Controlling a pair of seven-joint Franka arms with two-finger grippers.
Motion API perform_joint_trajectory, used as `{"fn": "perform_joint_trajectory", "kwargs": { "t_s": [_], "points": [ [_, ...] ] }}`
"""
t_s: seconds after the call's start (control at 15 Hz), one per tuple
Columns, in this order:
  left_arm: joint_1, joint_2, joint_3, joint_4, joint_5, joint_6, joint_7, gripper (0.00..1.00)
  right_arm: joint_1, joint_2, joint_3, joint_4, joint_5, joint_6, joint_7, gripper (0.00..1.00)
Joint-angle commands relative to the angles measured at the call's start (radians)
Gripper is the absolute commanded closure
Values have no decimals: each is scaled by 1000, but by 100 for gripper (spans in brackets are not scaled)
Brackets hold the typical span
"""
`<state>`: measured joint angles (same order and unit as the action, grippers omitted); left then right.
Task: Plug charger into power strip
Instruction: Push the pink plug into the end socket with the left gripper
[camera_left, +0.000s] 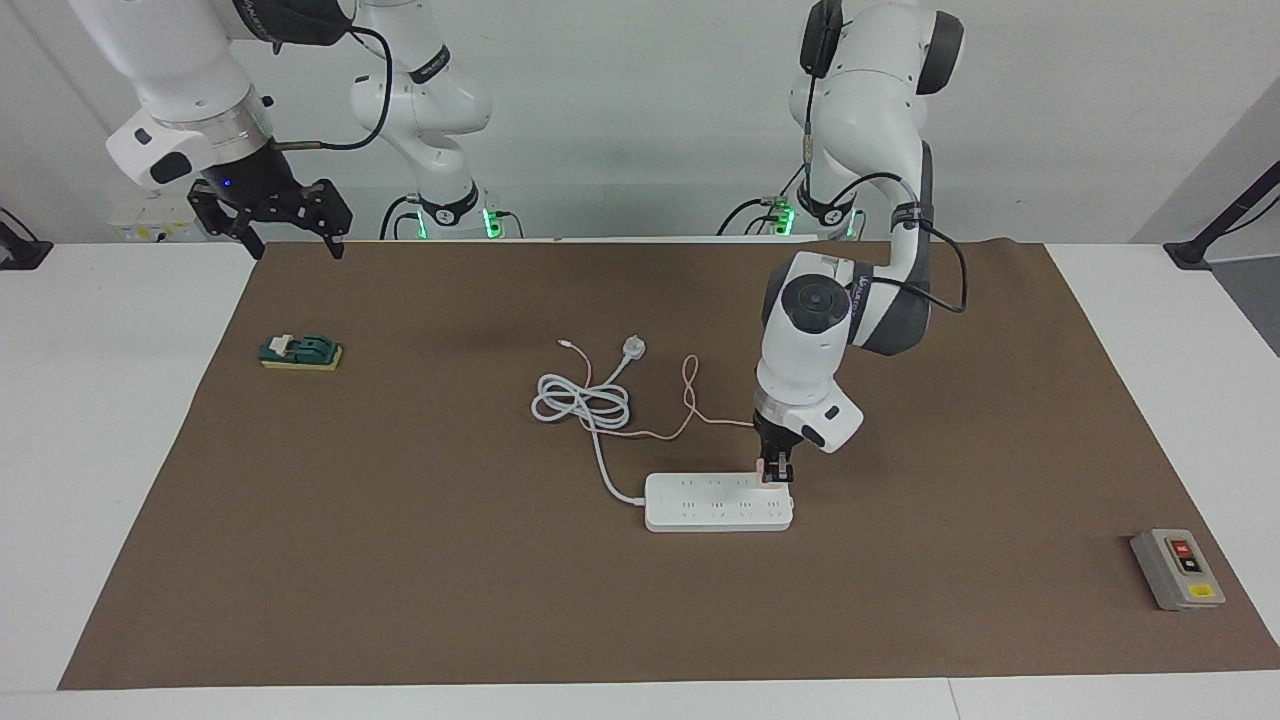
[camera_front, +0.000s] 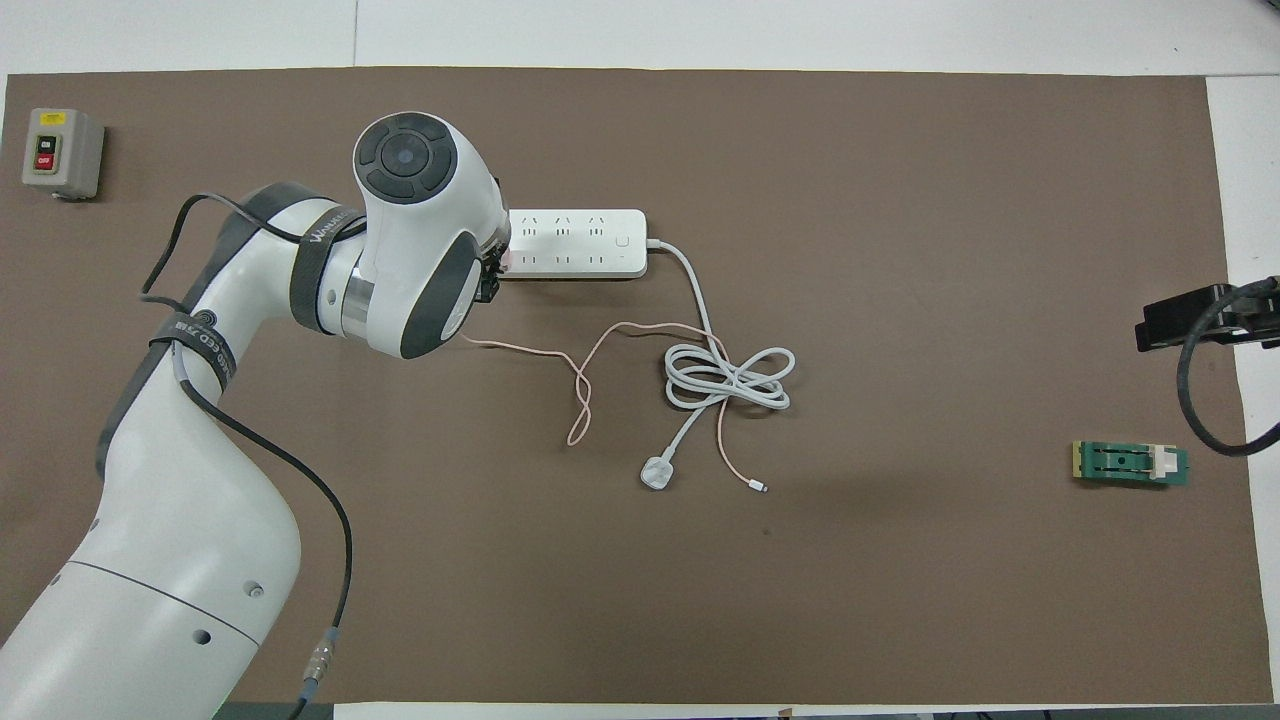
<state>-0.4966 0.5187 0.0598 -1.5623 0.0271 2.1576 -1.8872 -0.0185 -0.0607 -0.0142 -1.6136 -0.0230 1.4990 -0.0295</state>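
Facing view: left gripper fingers clamp the charger over the power strip.
Insertion step; next needs a straight downward press. Right gripper waits, fingers spread.

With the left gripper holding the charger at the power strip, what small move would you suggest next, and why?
Probably a short straight push down. The left gripper is shut on the charger, which sits at the power strip's end socket row nearer the robots, but whether it is fully seated cannot be told. The right gripper waits, open, over the table's edge.
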Motion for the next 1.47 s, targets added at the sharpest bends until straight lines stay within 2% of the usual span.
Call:
{"fn": "perform_joint_trajectory", "kwargs": {
  "t_s": [0.0,0.67,1.07,1.2,1.27,1.4],
  "points": [
    [4,7,-5,-79,-13,30,37,100,-15,-19,11,-19,-15,3,-16,0],
    [76,17,-29,-41,-42,-25,232,100,-15,-19,11,-19,-15,3,-20,0],
    [67,17,-24,-38,-36,-15,240,100,-15,-19,11,-19,-15,3,-18,0],
    [70,52,-26,25,-39,-82,240,100,-15,-19,11,-20,-15,3,-18,0],
    [70,113,-26,98,-39,-132,240,100,-15,-19,11,-19,-15,3,-18,0],
    [70,123,-26,131,-42,-151,240,100,-15,-19,11,-19,-15,3,-18,0]
  ]
}}
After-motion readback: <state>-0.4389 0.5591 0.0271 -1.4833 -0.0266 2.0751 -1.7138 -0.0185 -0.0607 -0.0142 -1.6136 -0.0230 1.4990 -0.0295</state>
